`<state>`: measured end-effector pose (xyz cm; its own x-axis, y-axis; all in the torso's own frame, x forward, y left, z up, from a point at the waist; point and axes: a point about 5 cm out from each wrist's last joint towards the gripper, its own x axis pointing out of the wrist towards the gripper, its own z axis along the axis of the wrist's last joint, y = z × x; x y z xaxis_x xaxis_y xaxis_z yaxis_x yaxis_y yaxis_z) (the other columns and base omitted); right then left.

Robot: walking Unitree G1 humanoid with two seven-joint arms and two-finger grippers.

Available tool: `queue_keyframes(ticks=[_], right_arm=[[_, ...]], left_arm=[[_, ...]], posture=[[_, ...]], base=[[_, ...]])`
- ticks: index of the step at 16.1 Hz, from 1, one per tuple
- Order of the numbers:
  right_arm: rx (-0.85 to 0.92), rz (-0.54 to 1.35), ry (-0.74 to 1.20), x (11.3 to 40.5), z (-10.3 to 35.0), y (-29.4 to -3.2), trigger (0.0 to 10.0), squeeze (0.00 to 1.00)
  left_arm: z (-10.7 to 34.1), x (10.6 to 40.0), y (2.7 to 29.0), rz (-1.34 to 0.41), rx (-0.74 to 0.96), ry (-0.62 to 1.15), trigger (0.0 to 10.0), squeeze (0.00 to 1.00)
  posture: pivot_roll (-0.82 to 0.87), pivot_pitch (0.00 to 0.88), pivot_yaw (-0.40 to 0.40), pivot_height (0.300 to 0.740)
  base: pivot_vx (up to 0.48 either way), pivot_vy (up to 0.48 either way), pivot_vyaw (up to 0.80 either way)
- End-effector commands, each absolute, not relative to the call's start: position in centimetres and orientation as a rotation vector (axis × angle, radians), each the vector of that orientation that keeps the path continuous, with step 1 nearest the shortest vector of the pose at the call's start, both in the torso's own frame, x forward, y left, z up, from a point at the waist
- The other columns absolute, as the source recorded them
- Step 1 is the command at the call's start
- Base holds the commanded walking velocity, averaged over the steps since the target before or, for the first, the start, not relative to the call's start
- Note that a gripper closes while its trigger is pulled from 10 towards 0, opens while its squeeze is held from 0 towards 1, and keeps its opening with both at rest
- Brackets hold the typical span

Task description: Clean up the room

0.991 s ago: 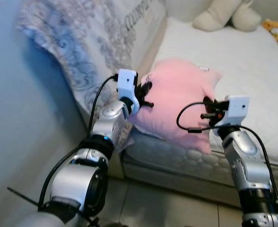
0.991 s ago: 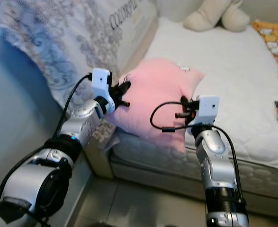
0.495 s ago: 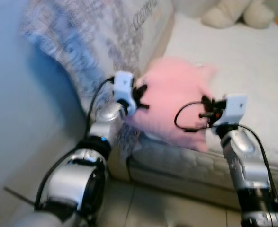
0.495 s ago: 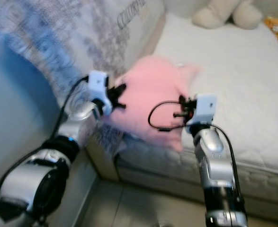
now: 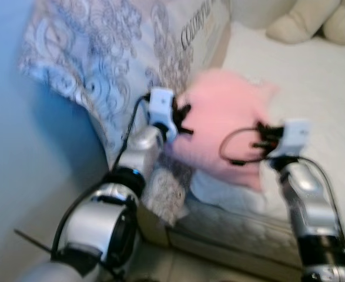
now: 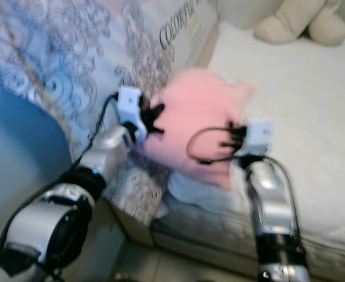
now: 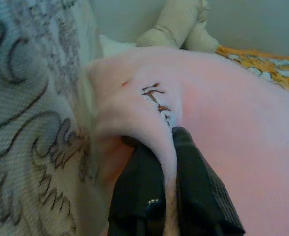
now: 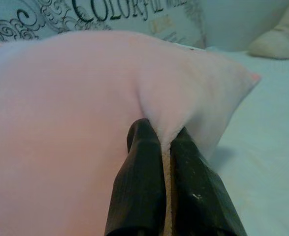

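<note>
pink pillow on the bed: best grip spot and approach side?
Take the pink pillow by a pinched fold of fabric at its two side edges, coming from the open long side of the bed. It is soft and wide with nothing rigid to grab, so one gripper per side suits it. The left gripper and right gripper each pinch such a fold.

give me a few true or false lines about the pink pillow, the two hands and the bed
1. The left hand pinches a fold of the pink pillow. True.
2. The right hand is open above the pillow. False: it is shut on the pillow's edge.
3. The pillow lies on the floor. False: it is over the bed.
4. A cream stuffed toy sits at the far side of the bed. True.
</note>
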<state>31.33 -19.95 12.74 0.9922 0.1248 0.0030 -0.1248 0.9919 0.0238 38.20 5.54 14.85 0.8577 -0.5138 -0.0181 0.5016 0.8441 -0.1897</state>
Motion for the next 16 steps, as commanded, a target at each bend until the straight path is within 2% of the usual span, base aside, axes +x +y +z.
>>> queue_keyframes(ticks=[1,7,8,13,16], right_arm=[[-0.004,0.087,-0.032,31.4,13.6,-21.3,0.0,0.0],[-0.083,0.117,-0.006,32.6,14.2,-22.0,0.0,0.0],[-0.117,0.104,0.0,33.4,14.6,-22.8,10.0,0.0],[-0.234,0.081,0.068,36.4,15.4,-25.1,10.0,0.0],[-0.387,0.13,0.158,36.8,13.3,-24.2,10.0,0.0]], left_arm=[[16.0,38.9,6.6,-0.481,-0.185,0.028,0.0,0.0],[16.8,39.0,4.8,-0.503,-0.195,0.037,0.0,0.0],[17.1,39.1,4.0,-0.506,-0.225,0.051,10.0,0.0],[17.7,39.4,3.0,-0.412,-0.179,0.084,10.0,0.0],[16.8,39.0,2.3,-0.318,-0.133,0.105,10.0,0.0]], posture=[[-0.14,0.0,0.075,0.74],[-0.13,0.0,0.051,0.74],[-0.12,0.0,0.046,0.74],[-0.11,0.0,0.043,0.74],[-0.1,0.012,0.041,0.74]], base=[[0.461,0.0,0.0],[0.465,0.0,0.0],[0.0,0.0,0.0],[0.0,0.0,0.0],[0.0,0.0,0.0]])
